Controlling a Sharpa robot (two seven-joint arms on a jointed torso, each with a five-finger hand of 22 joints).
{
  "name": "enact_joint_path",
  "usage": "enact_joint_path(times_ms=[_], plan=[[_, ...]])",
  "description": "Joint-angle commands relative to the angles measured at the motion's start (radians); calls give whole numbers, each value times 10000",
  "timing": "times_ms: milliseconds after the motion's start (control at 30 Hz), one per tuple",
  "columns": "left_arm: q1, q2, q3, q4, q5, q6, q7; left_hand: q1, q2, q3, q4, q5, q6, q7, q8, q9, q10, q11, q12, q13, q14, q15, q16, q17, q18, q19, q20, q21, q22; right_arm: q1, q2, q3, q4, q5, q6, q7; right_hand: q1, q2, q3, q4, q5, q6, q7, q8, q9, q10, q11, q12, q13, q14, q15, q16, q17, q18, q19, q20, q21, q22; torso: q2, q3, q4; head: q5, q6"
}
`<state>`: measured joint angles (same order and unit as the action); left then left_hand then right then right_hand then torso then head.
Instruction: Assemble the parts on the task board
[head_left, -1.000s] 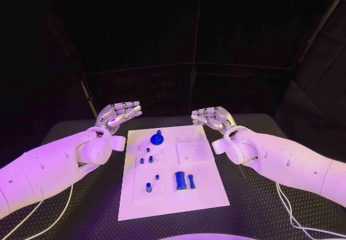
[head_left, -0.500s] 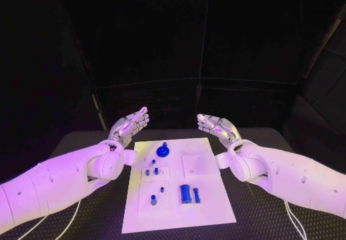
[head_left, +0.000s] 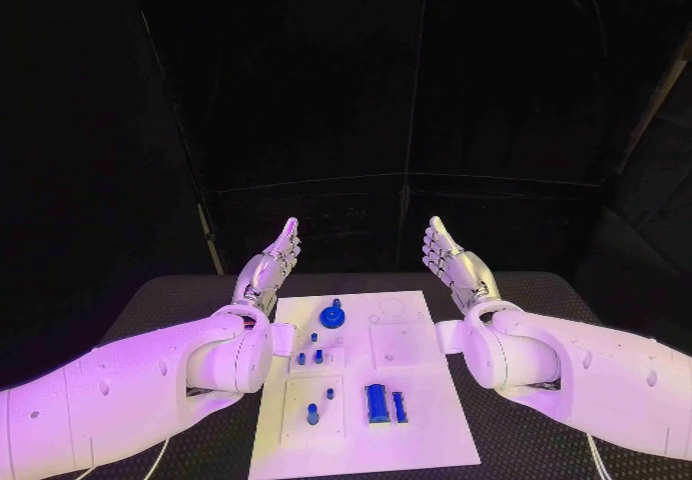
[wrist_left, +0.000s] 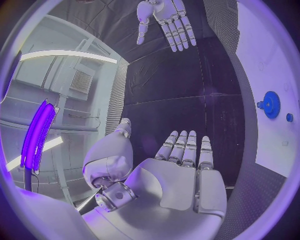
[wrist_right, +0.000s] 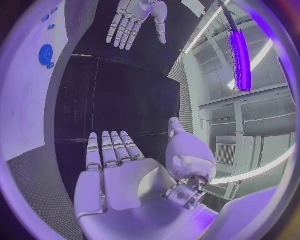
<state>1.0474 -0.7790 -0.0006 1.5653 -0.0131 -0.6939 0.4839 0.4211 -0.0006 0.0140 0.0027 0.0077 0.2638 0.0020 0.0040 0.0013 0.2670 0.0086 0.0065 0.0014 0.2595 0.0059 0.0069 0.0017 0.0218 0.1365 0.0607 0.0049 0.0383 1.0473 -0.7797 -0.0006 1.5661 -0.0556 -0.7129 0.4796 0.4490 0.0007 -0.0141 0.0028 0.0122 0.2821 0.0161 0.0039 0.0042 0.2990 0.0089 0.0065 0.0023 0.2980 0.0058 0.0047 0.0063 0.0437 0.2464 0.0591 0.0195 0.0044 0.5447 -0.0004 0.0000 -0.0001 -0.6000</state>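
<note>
The white task board (head_left: 418, 440) lies in the middle of the table between my arms. A blue gear-like part (head_left: 333, 318) stands near its far end, also seen as the blue gear (wrist_left: 270, 104) and the blue gear (wrist_right: 46, 55). Small blue pegs (head_left: 309, 357) sit in the board's left column, and two blue cylinders (head_left: 385, 405) lie side by side near the front. My left hand (head_left: 274, 259) is raised beyond the board's far left corner, fingers straight and apart, holding nothing. My right hand (head_left: 449, 258) is raised beyond the far right corner, likewise flat and empty.
The black table (head_left: 173, 300) reaches out on both sides of the board. A dark backdrop rises behind its far edge. Both white forearms flank the board's long sides.
Both hands have lifted and straightened from a curled pose to flat, upright palms facing each other. The head camera has tilted, shifting the whole picture downward.
</note>
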Motion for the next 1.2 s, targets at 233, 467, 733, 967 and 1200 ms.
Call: enact_joint_path(times_ms=[233,467,733,967,1200], plan=[[26,-10,6,47,131,-761,361,-1982,6,-140,-27,-77,-1242,-20,-40,-13,-1254,-86,-65,-14,-1218,-59,-69,-17,-218,-662,-607,-49,-383,27,-3,6,39,556,-571,404,-2102,-7,141,-28,-122,-1324,-161,-39,-42,-1397,-89,-65,-23,-1397,-58,-47,-63,-437,-1142,-591,-195,-44,-5,4,0,1,0],[26,-10,6,47,131,-761,361,-2551,6,-140,-27,-77,-1603,-20,-40,-13,-1624,-86,-65,-14,-1571,-59,-69,-17,-218,-1365,-607,-49,-383,27,-3,6,39,556,-571,404,-2696,-7,141,-28,-122,-1700,-161,-39,-42,-1797,-89,-65,-23,-1791,-58,-47,-63,-437,-1456,-591,-195,-44,-5,4,0,1,0],[26,-10,6,47,131,-761,361,-3020,6,-140,-27,-77,-1874,-20,-40,-13,-1882,-86,-65,-14,-1844,-59,-69,-17,-218,-1365,-607,-49,-383,27,-3,6,39,556,-571,404,-3187,-7,141,-28,-122,-1995,-161,-39,-42,-2110,-89,-65,-23,-2110,-58,-47,-63,-437,-1716,-591,-195,-44,-5,4,0,1,0],[26,-10,6,47,131,-761,361,-4211,6,-140,-27,-77,-2638,-20,-40,-13,-2670,-86,-65,-14,-2595,-59,-69,-17,-218,-1365,-607,-49,-383,27,-3,6,39,556,-571,404,-3471,-7,141,-28,-122,-2821,-161,-39,-42,-2990,-89,-65,-23,-2980,-58,-47,-63,-437,-2464,-591,-195,-44,-5,4,0,1,0],[26,-10,6,47,131,-761,361,-4211,6,-140,-27,-77,-2638,-20,-40,-13,-2670,-86,-65,-14,-2595,-59,-69,-17,-218,-1365,-607,-49,-383,27,-3,6,39,556,-571,404,-4490,-7,141,-28,-122,-2821,-161,-39,-42,-2990,-89,-65,-23,-2980,-58,-47,-63,-437,-2464,-591,-195,-44,-5,4,0,1,0]])
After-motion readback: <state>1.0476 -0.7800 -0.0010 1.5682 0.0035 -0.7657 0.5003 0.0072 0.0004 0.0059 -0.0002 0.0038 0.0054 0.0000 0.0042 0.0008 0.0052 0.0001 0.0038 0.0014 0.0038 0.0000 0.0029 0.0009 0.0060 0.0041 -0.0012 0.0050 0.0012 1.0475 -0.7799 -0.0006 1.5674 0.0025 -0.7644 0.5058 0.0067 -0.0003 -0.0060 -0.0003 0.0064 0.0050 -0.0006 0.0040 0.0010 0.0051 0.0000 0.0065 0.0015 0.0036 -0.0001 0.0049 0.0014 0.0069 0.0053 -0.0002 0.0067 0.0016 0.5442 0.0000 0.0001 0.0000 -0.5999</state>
